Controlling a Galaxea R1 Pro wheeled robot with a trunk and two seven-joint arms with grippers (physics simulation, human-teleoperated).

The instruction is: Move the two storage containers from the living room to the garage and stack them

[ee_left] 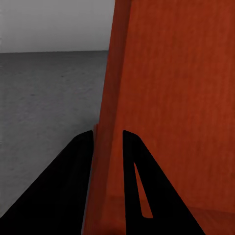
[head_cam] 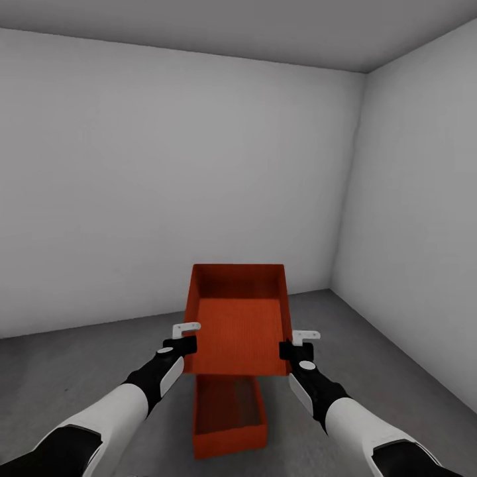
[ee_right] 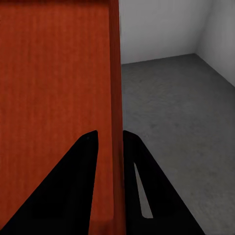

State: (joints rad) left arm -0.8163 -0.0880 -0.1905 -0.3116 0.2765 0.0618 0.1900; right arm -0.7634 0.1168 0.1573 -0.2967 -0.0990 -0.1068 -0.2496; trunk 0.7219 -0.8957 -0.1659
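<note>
I'm in the garage with the upper box [head_cam: 238, 318] held in the air between both arms, above and a little beyond the lower box [head_cam: 228, 414], which sits on the concrete floor [head_cam: 79, 371] just in front of me. My left hand [head_cam: 185, 339] is pinching the upper box's left wall and my right hand [head_cam: 298, 344] is pinching its right wall; in each wrist view a dark finger [ee_left: 68, 196] lies on either side of the thin red wall, so both grips look closed on it. The held box is tipped, with its open top turned toward my head camera, so I see its ribbed bottom and far wall. It looks empty. The lower box also looks empty, though its far end is hidden behind the held one. My judgement is that the stack is not yet made and the risk lies in the lowering. If I bring the box down while it is tipped like this, one edge could catch the lower rim and push that box across the floor, or the load could settle crooked and slide off. The grips are near the front ends of the side walls, so the weight hangs out ahead and could rotate in the fingers if one hand loosens first. The two boxes also do not look lined up, so a straight drop may land off-centre. The white walls [head_cam: 165, 179] are well apart from all this.
</note>
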